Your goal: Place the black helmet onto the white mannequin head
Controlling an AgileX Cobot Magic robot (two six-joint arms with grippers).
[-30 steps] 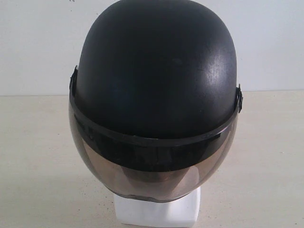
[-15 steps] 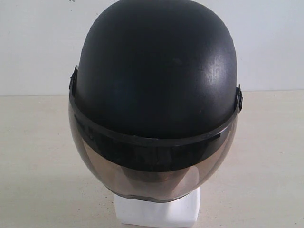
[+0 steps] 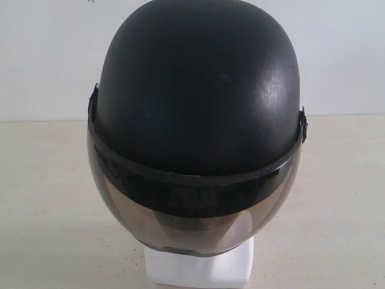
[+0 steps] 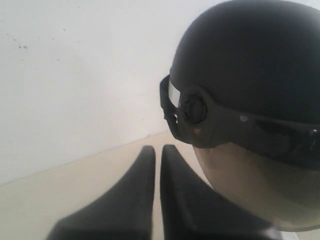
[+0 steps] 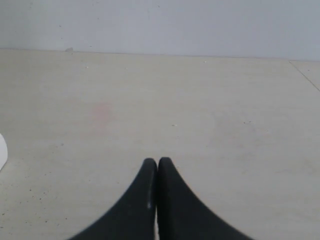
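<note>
The black helmet [image 3: 198,90] sits upright over the white mannequin head, filling the middle of the exterior view. Its smoky visor [image 3: 192,220] hangs down over the face, which shows only dimly behind it. Only the head's white squarish base [image 3: 198,268] shows plainly, under the visor. Neither gripper appears in the exterior view. In the left wrist view the helmet [image 4: 250,65] and its visor pivot [image 4: 193,109] are close by, and my left gripper [image 4: 157,149] stays apart from them, fingers nearly together with nothing between. My right gripper [image 5: 157,161] is shut and empty above the bare table.
The pale beige table [image 3: 48,198] runs back to a white wall [image 3: 42,60]. A sliver of something white [image 5: 2,150] shows at the edge of the right wrist view. A seam in the tabletop [image 5: 305,75] runs near the far corner.
</note>
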